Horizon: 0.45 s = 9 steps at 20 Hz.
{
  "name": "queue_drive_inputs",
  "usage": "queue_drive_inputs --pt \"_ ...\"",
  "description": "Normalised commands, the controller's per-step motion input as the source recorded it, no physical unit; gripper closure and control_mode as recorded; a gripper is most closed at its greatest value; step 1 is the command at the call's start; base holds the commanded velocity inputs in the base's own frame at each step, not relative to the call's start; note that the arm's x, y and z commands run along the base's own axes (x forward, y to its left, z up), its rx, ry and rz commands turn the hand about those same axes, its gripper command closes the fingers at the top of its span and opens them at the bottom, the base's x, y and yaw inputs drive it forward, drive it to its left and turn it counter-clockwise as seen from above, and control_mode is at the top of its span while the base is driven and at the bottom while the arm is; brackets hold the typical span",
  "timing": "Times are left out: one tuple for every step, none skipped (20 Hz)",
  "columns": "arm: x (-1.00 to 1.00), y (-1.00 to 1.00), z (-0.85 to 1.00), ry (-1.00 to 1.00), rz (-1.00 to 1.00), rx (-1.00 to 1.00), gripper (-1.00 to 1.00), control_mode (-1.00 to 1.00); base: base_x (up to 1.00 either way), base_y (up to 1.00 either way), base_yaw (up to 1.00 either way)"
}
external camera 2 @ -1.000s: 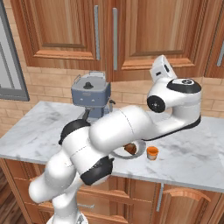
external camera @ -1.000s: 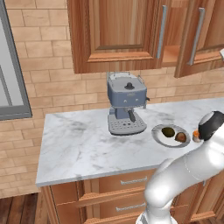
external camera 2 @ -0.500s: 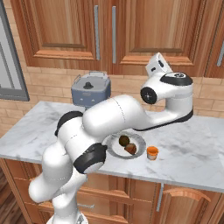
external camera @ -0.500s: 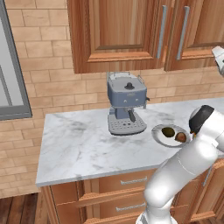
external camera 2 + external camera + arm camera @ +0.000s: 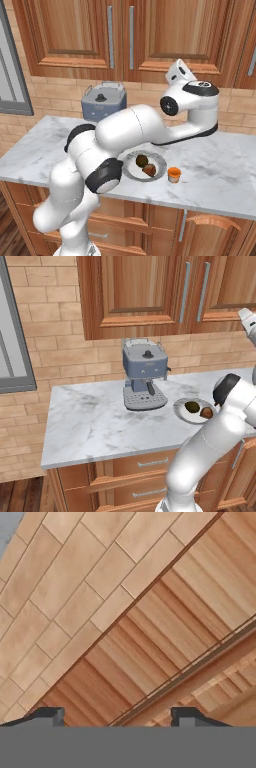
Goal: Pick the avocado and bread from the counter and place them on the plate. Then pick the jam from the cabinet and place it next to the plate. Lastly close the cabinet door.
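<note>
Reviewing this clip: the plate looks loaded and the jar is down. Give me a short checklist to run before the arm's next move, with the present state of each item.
1. Avocado and bread on the plate: ok, both lie on it.
2. Jam on the counter next to the plate: ok, upright just right of the rim, apart from it.
3. Hand free of any load: ok, fingertips stand apart with nothing between them.
4. Hand facing the cabinet: ok, the hand view looks at wood panelling and brick wall.
5. Cabinet door closed: ok, the doors look flush in both base views.
6. Coffee machine out of the way: ok, left of the plate.
</note>
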Motion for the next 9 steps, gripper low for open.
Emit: queue_drive_inputs --pt "0.56 0.04 0.14 0.06 0.00 -0.04 -1.00 -1.00 0.00 0.00 0.00" --pt "0.46 0.01 0.14 0.05 0.00 -0.04 -1.00 -1.00 0.00 0.00 0.00" --pt "0.36 0.00 0.16 0.04 0.00 -0.04 -1.00 -1.00 0.00 0.00 0.00" --pt "0.16 0.00 0.16 0.02 0.00 -0.05 -1.00 -1.00 0.00 0.00 0.00" --pt "0.09 0.00 0.19 0.02 0.00 -0.05 -1.00 -1.00 0.00 0.00 0.00" --pt "0.03 0.00 0.21 0.03 0.00 -0.05 -1.00 -1.00 0.00 0.00 0.00" --pt "0.04 0.00 0.21 0.03 0.00 -0.05 -1.00 -1.00 0.00 0.00 0.00" --pt "0.03 0.00 0.21 0.04 0.00 -0.05 -1.00 -1.00 0.00 0.00 0.00" --pt "0.05 0.00 0.20 0.05 0.00 -0.05 -1.00 -1.00 0.00 0.00 0.00"
